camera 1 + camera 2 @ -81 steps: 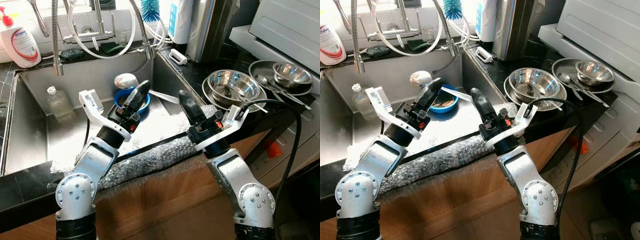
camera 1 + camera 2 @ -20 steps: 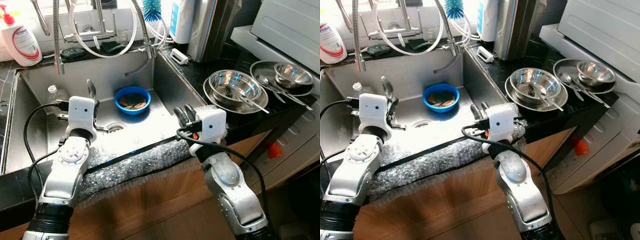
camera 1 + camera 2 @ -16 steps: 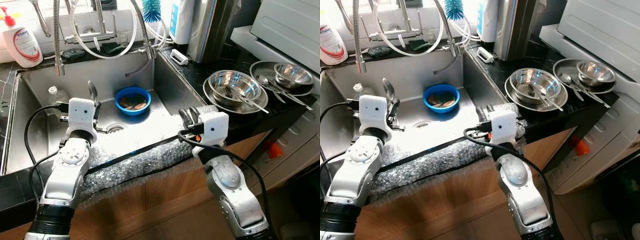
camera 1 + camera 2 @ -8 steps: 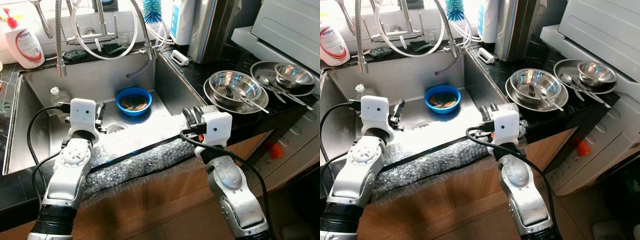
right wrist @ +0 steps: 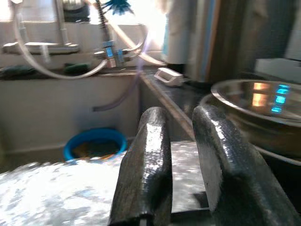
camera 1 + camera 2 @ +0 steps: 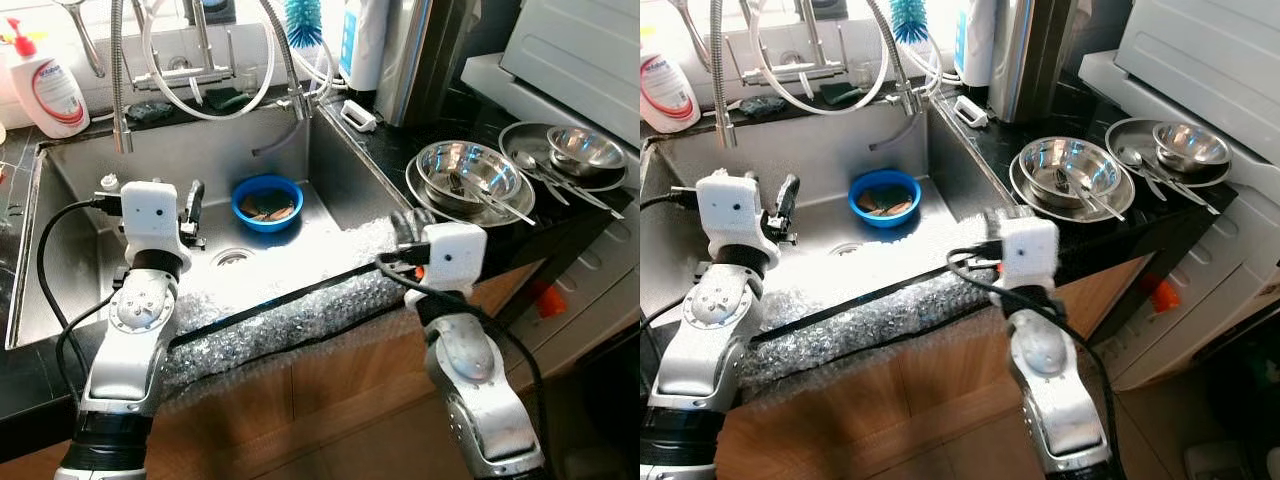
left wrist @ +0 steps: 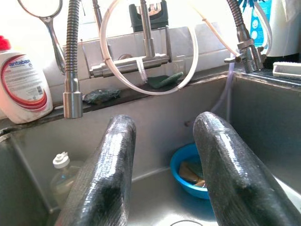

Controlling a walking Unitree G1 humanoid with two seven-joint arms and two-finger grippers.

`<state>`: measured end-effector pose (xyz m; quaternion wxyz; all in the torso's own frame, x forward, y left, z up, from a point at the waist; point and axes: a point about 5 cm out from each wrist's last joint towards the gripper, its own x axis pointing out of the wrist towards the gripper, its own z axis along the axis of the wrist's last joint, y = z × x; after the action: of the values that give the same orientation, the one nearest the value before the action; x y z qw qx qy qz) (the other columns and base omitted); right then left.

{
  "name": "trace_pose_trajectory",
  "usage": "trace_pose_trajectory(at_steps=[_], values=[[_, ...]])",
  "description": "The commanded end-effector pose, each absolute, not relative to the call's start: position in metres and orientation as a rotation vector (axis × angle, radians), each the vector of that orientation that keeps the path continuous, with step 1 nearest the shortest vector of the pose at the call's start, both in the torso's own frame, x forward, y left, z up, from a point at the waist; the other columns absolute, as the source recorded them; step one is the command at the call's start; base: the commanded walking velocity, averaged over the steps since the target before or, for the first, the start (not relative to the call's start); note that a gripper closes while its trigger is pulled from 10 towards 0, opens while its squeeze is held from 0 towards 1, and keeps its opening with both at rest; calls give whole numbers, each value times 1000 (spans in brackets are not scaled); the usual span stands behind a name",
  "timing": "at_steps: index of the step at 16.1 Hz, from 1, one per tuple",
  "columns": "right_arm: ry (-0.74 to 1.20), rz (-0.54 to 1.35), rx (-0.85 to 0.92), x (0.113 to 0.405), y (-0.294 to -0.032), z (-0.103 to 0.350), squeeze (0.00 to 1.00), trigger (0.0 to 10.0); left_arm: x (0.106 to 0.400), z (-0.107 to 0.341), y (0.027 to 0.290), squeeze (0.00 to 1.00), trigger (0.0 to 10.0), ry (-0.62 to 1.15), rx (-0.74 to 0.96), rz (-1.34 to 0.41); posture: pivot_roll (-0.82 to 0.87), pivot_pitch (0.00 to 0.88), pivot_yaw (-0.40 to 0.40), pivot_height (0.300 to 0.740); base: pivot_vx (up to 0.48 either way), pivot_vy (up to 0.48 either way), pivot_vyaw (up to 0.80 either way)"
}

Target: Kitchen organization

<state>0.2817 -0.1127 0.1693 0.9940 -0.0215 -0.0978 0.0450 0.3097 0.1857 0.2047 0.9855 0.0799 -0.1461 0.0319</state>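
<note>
I stand at a stainless steel kitchen sink [image 6: 60, 270] with both silver arms raised over its front edge, which is padded with a strip of clear bubble wrap [image 6: 290, 320]. My left gripper [image 7: 162, 155] hovers above the basin with its two black fingers [image 7: 106, 174] spread wide and nothing between them. My right gripper [image 5: 181, 155] sits at the sink's right corner, over the bubble wrap, its fingers [image 5: 146, 165] set a narrow gap apart and empty.

On the basin floor, toward the back right, rests a small round blue plastic bowl [image 6: 266, 199] with brownish scraps inside; a clear plastic bottle with a white cap [image 7: 62, 175] lies at the back left, well apart from it. A coiled steel spring faucet [image 6: 120, 80] hangs above. A white soap bottle with a red label [image 6: 45, 75] stands on the ledge at left. On the black countertop [image 6: 400, 135] to my right, a shiny steel bowl holding utensils [image 6: 468, 172] sits on a steel plate, with a smaller steel bowl [image 6: 585, 148] on a second plate beyond.
</note>
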Motion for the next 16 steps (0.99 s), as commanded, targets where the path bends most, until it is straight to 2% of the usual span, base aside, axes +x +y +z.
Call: trace_pose_trajectory(at_steps=[1, 2, 3, 6, 7, 10, 11, 13, 14, 15, 16], values=[[-202, 49, -37, 280, -118, 174, 0, 10000, 308, 203, 186, 0, 10000, -291, 164, 65, -25, 85, -3, 740, 0, 0, 0], [-197, 32, -33, 280, -121, 173, 0, 10000, 307, 202, 186, 0, 10000, -290, 163, 65, -24, 87, -4, 740, 0, 0, 0], [-175, 1, -25, 280, -127, 171, 1000, 10000, 307, 202, 184, 0, 10000, -290, 159, 59, -26, 89, -5, 740, 0, 0, 0], [-118, -63, 3, 279, -142, 162, 1000, 10000, 307, 198, 181, 0, 10000, -283, 163, 45, -32, 94, -6, 740, 0, 0, 0], [-106, -84, -4, 278, -146, 160, 0, 10000, 306, 198, 181, 0, 10000, -283, 164, 44, -31, 96, -7, 740, 0, 0, 0], [-94, -109, -17, 275, -154, 158, 0, 10000, 306, 197, 181, 0, 10000, -278, 165, 41, -33, 98, -8, 740, 0, 0, 0], [-93, -113, -6, 276, -155, 158, 1000, 10000, 305, 196, 180, 0, 10000, -278, 164, 39, -29, 97, -9, 740, 0, 0, 0], [-95, -131, -7, 276, -157, 160, 1000, 10000, 305, 196, 180, 0, 10000, -279, 165, 38, -26, 95, -9, 740, 0, 0, 0], [-93, -150, -15, 277, -160, 161, 557, 10000, 305, 197, 180, 0, 10000, -279, 165, 37, -27, 96, -7, 740, 0, 0, 0], [-92, -155, -18, 277, -161, 161, 557, 10000, 305, 197, 180, 0, 10000, -279, 166, 37, -27, 96, -7, 740, 0, 0, 0], [-83, -151, -24, 277, -163, 159, 0, 10000, 305, 197, 180, 0, 10000, -279, 166, 37, -27, 92, -10, 740, 0, 0, 0]])
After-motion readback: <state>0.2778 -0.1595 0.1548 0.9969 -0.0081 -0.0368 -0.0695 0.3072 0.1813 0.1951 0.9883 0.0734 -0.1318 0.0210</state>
